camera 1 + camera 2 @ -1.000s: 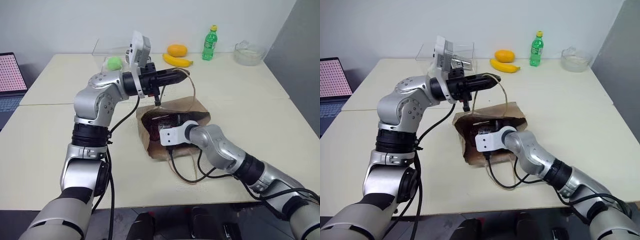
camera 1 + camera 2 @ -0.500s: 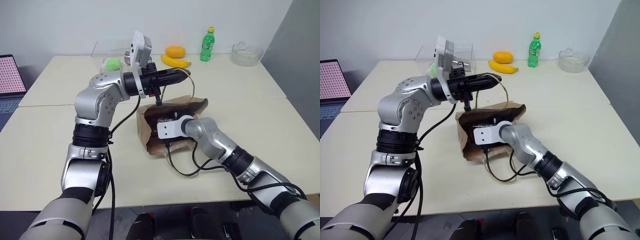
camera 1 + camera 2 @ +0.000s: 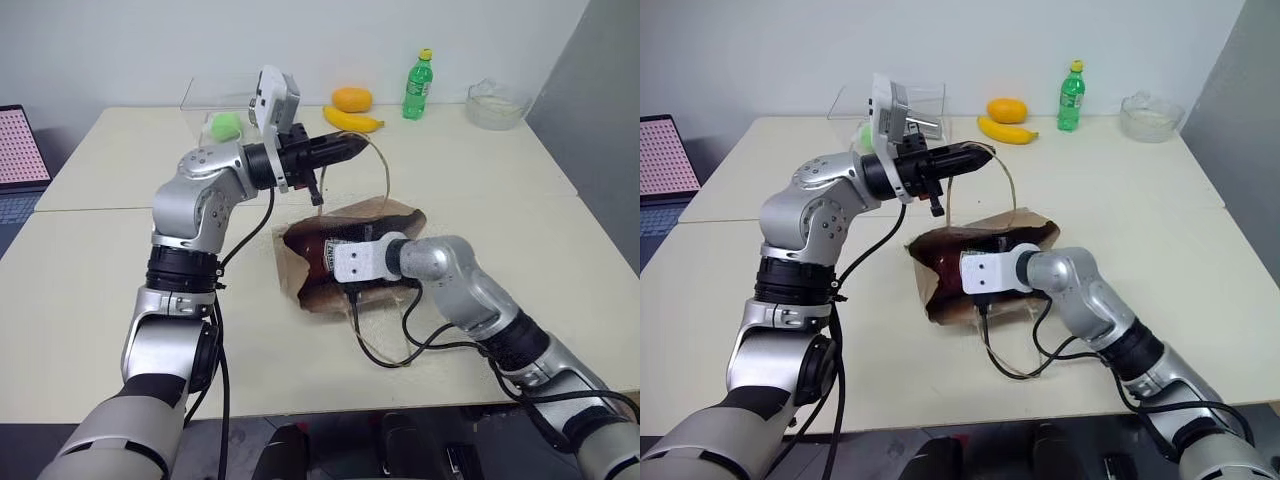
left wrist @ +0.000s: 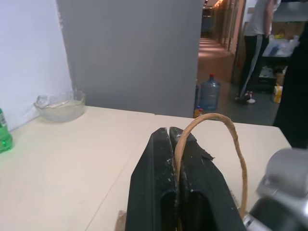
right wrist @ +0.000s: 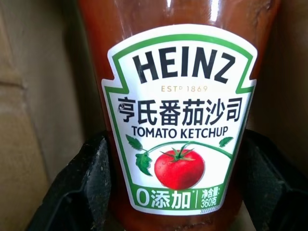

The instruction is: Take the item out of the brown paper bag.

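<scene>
While the rectangular brown kraft paper bag (image 3: pixel 345 262) stands at the centre of the frame on the pale beige table (image 3: pixel 90 290), its mouth is open upward and one thin tan cord handle (image 3: pixel 381 170) is lifted above it. That handle is pinched between the fully closed black fingers of the left gripper (image 3: pixel 352 148), as is seen plainly in the left wrist view, where the cord (image 4: pixel 211 126) loops out from between the pressed fingers (image 4: pixel 159 183). The left arm is raised at the upper left of centre, its forearm held about level and pointed toward the right of the frame. The right arm is stretched in from the lower right, bent at the elbow, with its wrist at the bag's mouth and the right gripper (image 5: pixel 173 192) reached inside. A glossy dark red ketchup container (image 5: pixel 178 120) with a white and green tomato label is seen between the two spread black fingers (image 5: pixel 82 187), which flank its sides closely; whether it is actually squeezed cannot be told. The container sits inside the bag, near the opening (image 3: pixel 315 245).
</scene>
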